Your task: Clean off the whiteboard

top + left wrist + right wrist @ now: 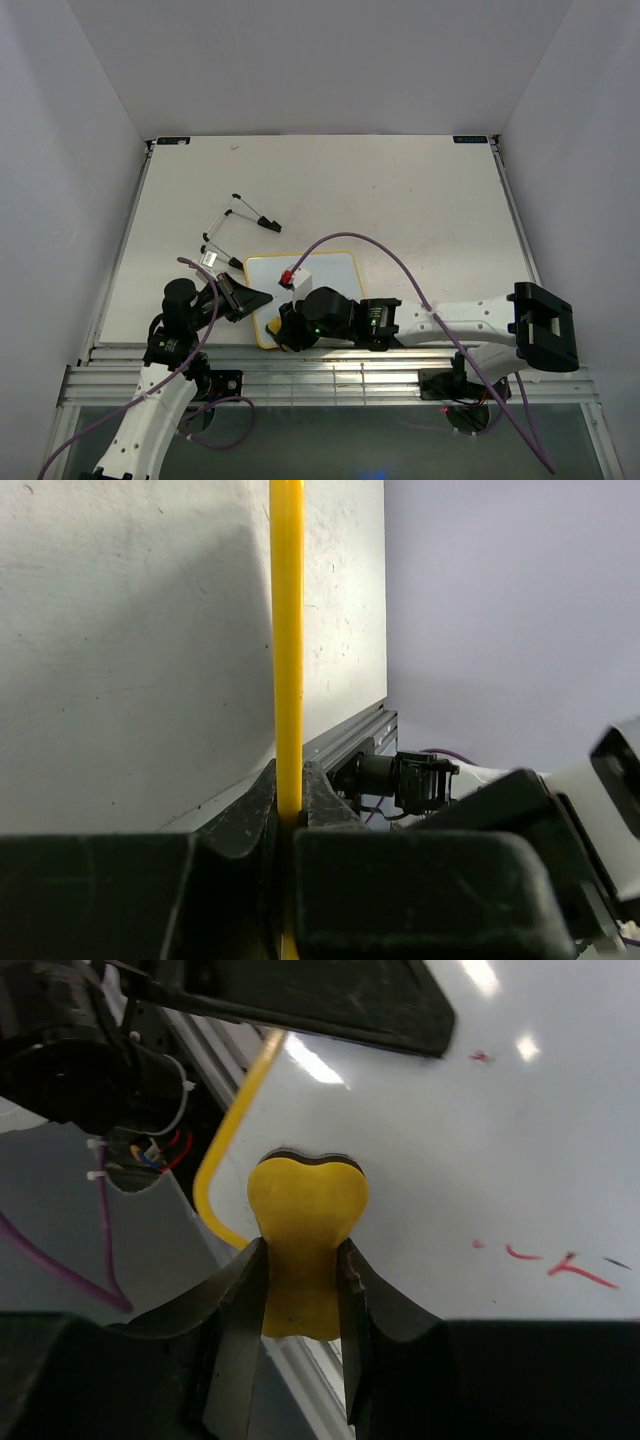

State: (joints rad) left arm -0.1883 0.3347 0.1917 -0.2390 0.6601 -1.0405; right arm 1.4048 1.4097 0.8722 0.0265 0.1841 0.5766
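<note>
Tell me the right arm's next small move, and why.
Probably sweep the eraser, shut in the right gripper, across to the red marks on the whiteboard; the left gripper clamps its yellow frame, so it should hold steady.

The whiteboard (500, 1140) is glossy and smooth, catching bright glints; its yellow frame (287, 630) looks like shiny plastic. The yellow eraser (305, 1230) is smooth, duller plastic. The table (400, 190) is matt and scuffed; the rail (330, 372) is ribbed bare metal
</note>
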